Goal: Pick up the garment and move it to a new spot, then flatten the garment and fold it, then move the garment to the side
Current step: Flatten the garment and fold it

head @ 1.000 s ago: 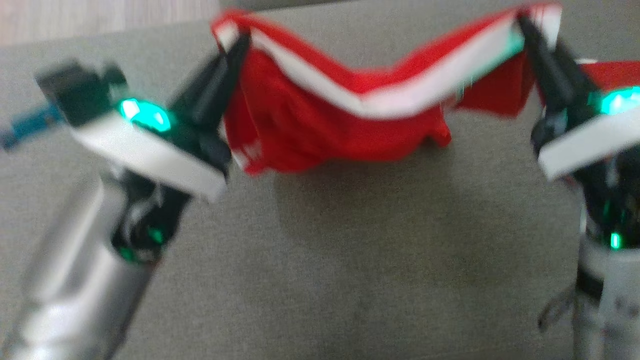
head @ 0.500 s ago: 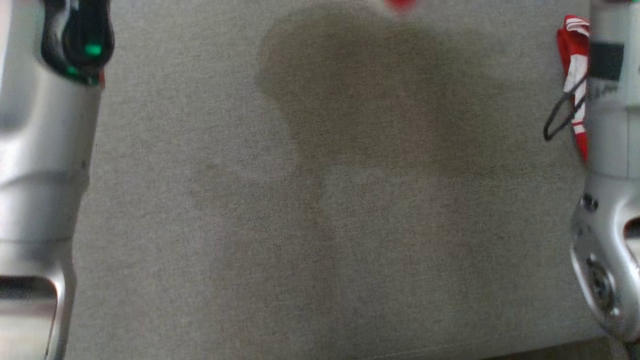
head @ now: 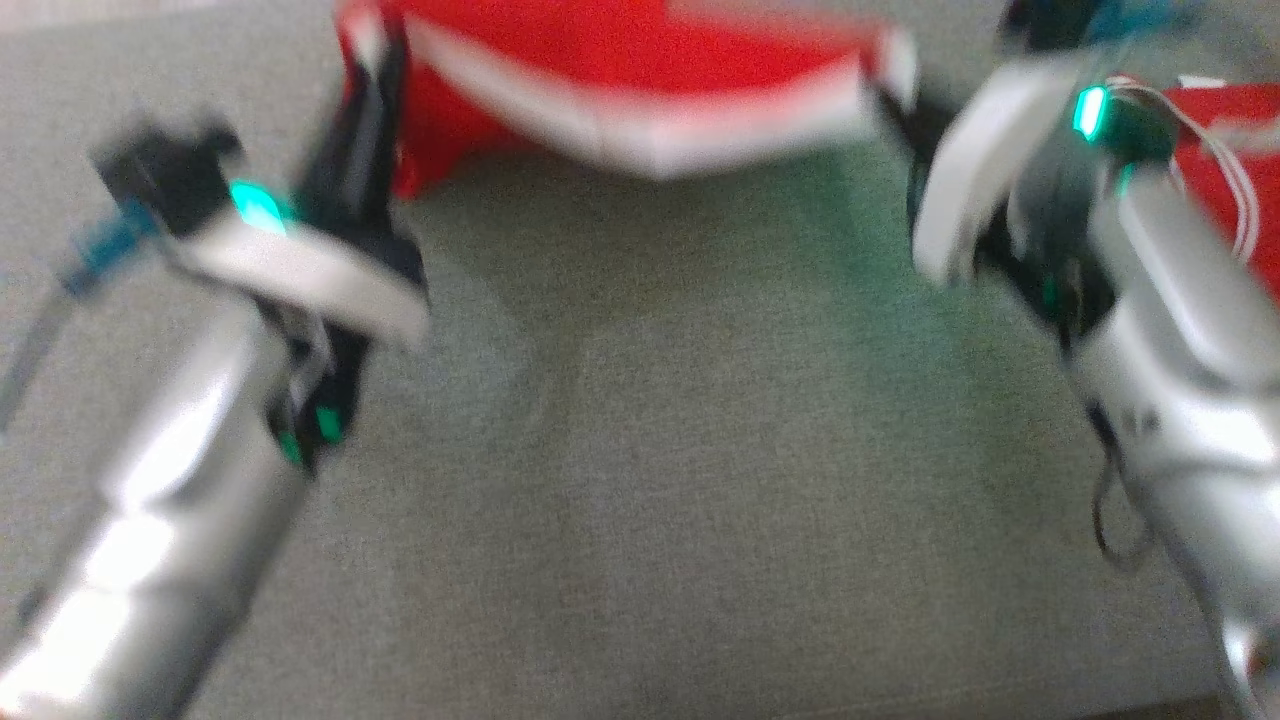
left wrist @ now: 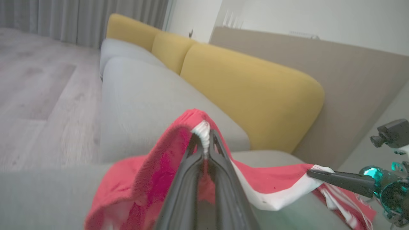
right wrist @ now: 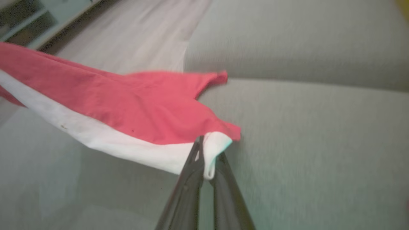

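Red garment point(head: 620, 50): slung in the air above the grey sofa cushion point(head: 640, 450), white band point(head: 650, 140) sagging between the grips. Left tool point(left wrist: 204, 142): clamped tight on a bunched corner of the band. Right tool point(right wrist: 204, 153): pinched on the other band end. Cloth looks light, limp and stretchy; it droops wherever you leave slack. Keep your holds at the band corners, spread apart, to lay it flat.

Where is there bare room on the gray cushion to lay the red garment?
The widest bare patch is the gray cushion between the left forearm and the right forearm, nearer than the hanging garment. Crowded: the far side, where left gripper and right gripper pinch its white band, and the right edge, where more red cloth lies.
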### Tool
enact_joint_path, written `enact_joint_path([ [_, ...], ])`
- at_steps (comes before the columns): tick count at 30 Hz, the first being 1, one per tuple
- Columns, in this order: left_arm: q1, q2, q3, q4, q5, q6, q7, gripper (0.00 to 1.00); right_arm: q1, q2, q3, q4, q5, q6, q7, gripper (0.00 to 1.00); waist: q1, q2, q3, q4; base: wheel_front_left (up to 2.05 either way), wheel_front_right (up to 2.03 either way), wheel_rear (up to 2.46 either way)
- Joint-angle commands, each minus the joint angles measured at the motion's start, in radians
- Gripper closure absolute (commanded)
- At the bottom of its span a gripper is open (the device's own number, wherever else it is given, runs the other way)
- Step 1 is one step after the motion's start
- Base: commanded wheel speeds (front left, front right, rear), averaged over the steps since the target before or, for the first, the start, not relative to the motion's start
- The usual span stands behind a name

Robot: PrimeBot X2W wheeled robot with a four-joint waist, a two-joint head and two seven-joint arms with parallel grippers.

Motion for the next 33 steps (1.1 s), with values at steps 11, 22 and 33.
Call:
enact_joint_path([
  [11, 0.467, 0.184, -0.221, -0.238, -0.142, 0.045, 0.116, 1.0, 0.54, -0.273, -0.065, -0.448, 0.061, 0.007, 0.391, 1.0, 0.0, 0.0, -0.161, 0.039, 0.0, 0.0, 0.0],
  [22, 0.731, 0.323, -0.274, -0.746, -0.254, 0.251, 0.255, 1.0, 1.155, -0.066, -0.575, -1.091, -0.192, 0.007, 0.732, 1.0, 0.0, 0.0, -0.177, 0.107, 0.0, 0.0, 0.0],
  [33, 0.636, 0.187, -0.195, -0.664, -0.274, 0.273, 0.18, 1.0, 0.792, -0.111, -0.442, -0.965, -0.288, 0.007, 0.617, 1.0, 0.0, 0.0, -0.125, 0.155, 0.0, 0.0, 0.0],
])
